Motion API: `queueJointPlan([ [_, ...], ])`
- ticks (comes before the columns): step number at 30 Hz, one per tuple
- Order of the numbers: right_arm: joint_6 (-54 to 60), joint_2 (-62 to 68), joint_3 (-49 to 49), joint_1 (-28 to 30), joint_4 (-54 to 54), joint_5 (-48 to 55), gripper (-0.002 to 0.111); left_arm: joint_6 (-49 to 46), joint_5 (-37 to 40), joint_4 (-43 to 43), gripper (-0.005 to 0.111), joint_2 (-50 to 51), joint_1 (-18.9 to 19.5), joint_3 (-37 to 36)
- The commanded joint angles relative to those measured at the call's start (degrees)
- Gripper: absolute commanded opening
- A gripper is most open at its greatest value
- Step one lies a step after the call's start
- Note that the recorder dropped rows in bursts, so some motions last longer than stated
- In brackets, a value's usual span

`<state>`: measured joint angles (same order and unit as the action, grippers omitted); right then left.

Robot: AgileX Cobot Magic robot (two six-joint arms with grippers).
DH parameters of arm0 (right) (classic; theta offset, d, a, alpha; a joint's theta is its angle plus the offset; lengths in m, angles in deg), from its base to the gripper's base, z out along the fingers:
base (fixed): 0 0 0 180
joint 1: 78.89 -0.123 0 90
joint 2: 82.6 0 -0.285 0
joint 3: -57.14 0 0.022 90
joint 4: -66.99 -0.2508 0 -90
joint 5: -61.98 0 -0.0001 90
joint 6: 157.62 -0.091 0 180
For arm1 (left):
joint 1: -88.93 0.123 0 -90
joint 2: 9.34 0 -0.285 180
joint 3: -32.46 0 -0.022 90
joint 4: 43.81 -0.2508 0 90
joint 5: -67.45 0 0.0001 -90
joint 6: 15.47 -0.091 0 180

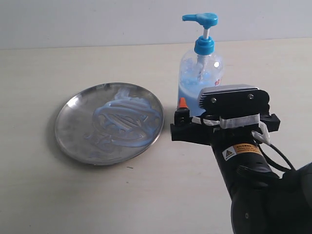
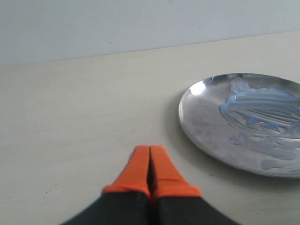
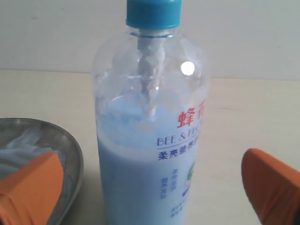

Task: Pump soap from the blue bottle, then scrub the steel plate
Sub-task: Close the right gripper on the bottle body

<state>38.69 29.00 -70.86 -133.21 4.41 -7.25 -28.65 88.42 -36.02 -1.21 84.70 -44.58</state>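
The blue bottle stands upright behind the steel plate's right edge, its pump head pointing left. My right gripper is open with the bottle between its orange fingers, and a gap shows on each side. The steel plate lies left of the bottle, and pale blue soap is smeared across its middle. My left gripper is shut on nothing, low over the table beside the plate; it does not show in the exterior view.
The pale table runs back to a light wall. The right arm's black body fills the front right corner.
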Motion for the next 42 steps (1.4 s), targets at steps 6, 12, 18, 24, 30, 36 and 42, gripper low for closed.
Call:
queueJointPlan([
  [6,-0.02,0.11,0.14,0.32,-0.70,-0.74,0.102,-0.08,-0.34,0.07,0.000,-0.34,0.16,-0.18],
  [12,-0.02,0.11,0.14,0.32,0.81,-0.74,0.105,-0.08,-0.34,0.07,0.000,-0.34,0.16,-0.18],
  [18,-0.02,0.25,0.14,1.48,2.07,-0.74,0.105,-0.08,-0.34,0.07,0.000,-0.34,0.16,-0.18],
  [24,0.15,1.06,-1.20,6.02,5.69,0.81,0.105,-0.08,-0.34,0.07,0.000,-0.34,0.16,-0.18],
  [30,0.15,1.06,-3.32,6.80,5.43,5.79,0.105,-0.08,-0.34,0.07,0.000,-0.34,0.16,-0.18],
  [36,0.15,1.06,-3.69,6.80,6.72,5.30,0.105,-0.08,-0.34,0.07,0.000,-0.34,0.16,-0.18],
  [42,0.15,1.06,-3.69,7.09,7.08,5.09,0.105,-0.08,-0.34,0.07,0.000,-0.34,0.16,-0.18],
])
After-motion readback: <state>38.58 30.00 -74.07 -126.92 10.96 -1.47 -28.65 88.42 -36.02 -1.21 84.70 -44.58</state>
